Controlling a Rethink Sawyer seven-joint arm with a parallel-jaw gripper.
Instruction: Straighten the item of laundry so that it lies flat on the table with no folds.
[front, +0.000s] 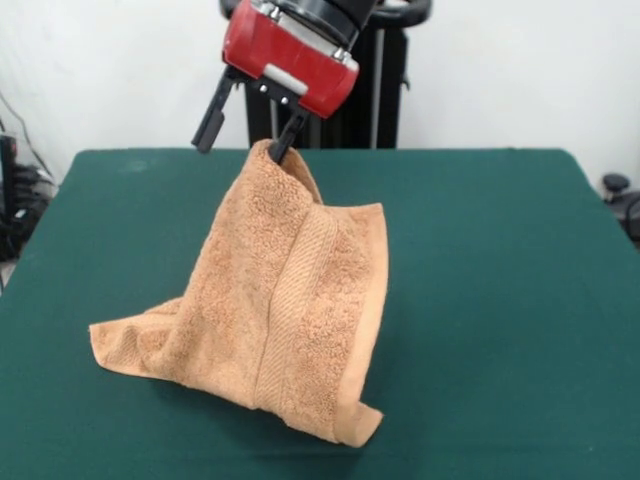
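The towel (290, 320) hung in a peak from the gripper (250, 130), and here the picture was odd: one finger (211, 122) stood well out to the side while the other met the cloth's top corner, so whether the claw truly pinched it I could not tell. Its lower edge trailed on the green table (500, 300), ribbed band (295, 300) running down the drape. It looked soft, limp and light, likely to sag and fold anywhere unsupported, so a corner or hem seemed the sensible hold.
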